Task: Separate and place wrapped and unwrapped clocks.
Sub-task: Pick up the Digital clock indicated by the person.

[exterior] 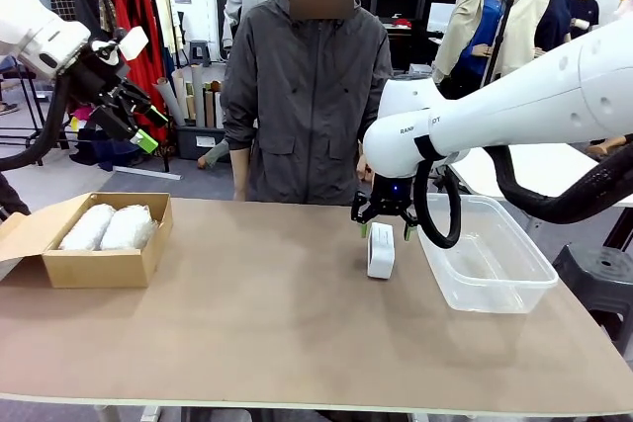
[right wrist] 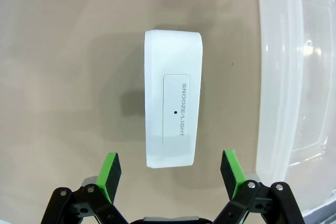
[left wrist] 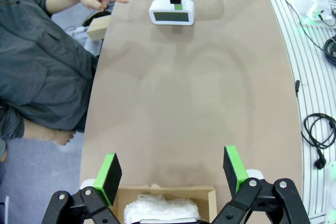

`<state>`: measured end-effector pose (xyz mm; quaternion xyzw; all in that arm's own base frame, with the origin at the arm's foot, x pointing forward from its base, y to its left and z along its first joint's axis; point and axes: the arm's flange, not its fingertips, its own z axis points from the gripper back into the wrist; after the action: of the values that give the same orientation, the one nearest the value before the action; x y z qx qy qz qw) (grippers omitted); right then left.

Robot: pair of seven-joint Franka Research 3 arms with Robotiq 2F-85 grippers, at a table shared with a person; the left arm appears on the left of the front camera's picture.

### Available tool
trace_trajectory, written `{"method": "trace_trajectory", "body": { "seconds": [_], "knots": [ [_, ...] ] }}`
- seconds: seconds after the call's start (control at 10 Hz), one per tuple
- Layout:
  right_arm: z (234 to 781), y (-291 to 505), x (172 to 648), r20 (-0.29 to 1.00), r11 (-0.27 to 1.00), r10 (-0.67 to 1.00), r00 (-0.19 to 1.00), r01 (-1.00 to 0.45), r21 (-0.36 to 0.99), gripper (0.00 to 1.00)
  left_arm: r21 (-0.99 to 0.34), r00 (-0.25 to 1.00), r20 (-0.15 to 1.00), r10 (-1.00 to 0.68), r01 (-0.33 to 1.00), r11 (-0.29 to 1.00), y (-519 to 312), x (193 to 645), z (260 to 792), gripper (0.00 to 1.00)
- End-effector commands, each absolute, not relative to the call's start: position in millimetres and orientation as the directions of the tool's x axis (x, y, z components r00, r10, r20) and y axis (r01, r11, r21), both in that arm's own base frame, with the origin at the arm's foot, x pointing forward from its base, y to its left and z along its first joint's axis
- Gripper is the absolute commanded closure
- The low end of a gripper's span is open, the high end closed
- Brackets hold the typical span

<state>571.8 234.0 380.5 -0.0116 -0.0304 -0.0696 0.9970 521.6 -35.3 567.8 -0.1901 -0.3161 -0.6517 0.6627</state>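
Wrapped clocks in cardboard box, cut by bottom edge.

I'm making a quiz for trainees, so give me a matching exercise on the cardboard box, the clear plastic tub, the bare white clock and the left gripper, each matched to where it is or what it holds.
Things:
1. brown cardboard box
2. clear plastic tub
3. bare white rounded-rectangular clock
4. left gripper

Places or states:
A. empty, at the table's right
B. standing on the table under the open right gripper
C. holds two white bubble-wrapped bundles
D. open, raised above the box

Pairs: 1-C, 2-A, 3-B, 4-D
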Motion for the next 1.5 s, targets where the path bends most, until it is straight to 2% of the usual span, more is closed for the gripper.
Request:
{"method": "trace_trajectory", "body": {
  "seconds": [0.0,0.4,0.8,1.3,1.4],
  "knots": [
    [376,233,579,0.087,0.982,-0.187,0.978,0.187,0.012,0.0,0.162,-0.046,0.666,-0.745,0.983,0.084,-35,521,569,0.0],
    [361,233,594,0.07,0.969,-0.248,0.966,0.247,0.03,0.0,0.162,-0.046,0.666,-0.745,0.983,0.084,-35,521,569,0.0],
    [341,229,598,0.074,0.971,-0.24,0.968,0.24,0.011,0.02,0.162,-0.046,0.666,-0.745,0.983,0.084,-35,521,569,0.0],
    [342,228,598,0.068,0.971,-0.241,0.968,0.241,0.007,1.0,0.162,-0.046,0.666,-0.745,0.983,0.084,-35,521,569,0.0],
    [342,228,597,0.066,0.971,-0.238,0.969,0.238,0.007,1.0,0.162,-0.046,0.666,-0.745,0.983,0.084,-35,521,569,0.0]
  ]
}}
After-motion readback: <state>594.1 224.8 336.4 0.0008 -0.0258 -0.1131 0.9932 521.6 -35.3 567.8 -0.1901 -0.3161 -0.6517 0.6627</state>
